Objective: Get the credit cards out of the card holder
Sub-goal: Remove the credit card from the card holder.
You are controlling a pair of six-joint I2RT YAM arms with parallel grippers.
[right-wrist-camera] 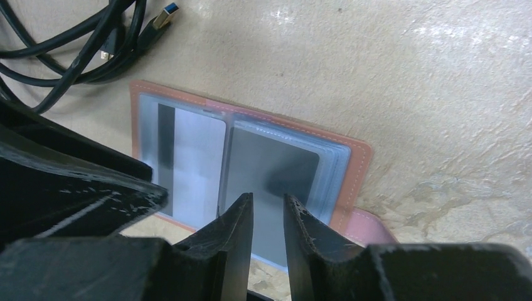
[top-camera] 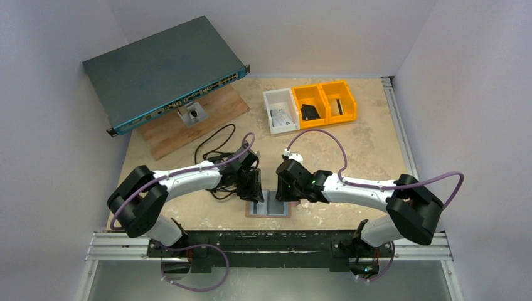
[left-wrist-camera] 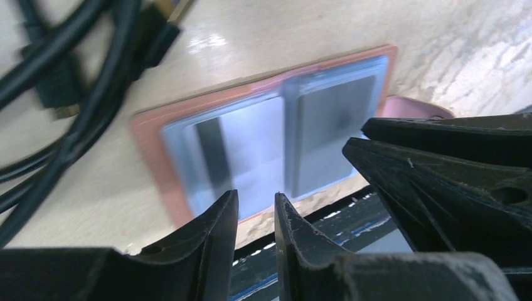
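The card holder [top-camera: 282, 211] lies open and flat at the table's near edge, its pink-brown rim [right-wrist-camera: 359, 164] framing clear pockets. A white credit card [left-wrist-camera: 254, 141] with a black stripe fills the left pocket; a dark grey card [left-wrist-camera: 332, 132] fills the right one. My left gripper [left-wrist-camera: 256, 195] hovers low over the white card's near edge, jaws a narrow gap apart with nothing between them. My right gripper [right-wrist-camera: 268, 197] stands over the dark card [right-wrist-camera: 270, 164], open a little and empty. Both grippers [top-camera: 256, 190] [top-camera: 285, 187] nearly meet above the holder. The snap tab [right-wrist-camera: 370, 229] sticks out to the right.
Black cables [top-camera: 216, 147] with a USB plug [right-wrist-camera: 164, 17] lie just left of and behind the holder. Further back sit a network switch [top-camera: 163, 69] on a wooden board [top-camera: 188, 125], a white bin [top-camera: 280, 111] and two orange bins [top-camera: 326, 102]. The metal rail [top-camera: 270, 241] borders the near edge.
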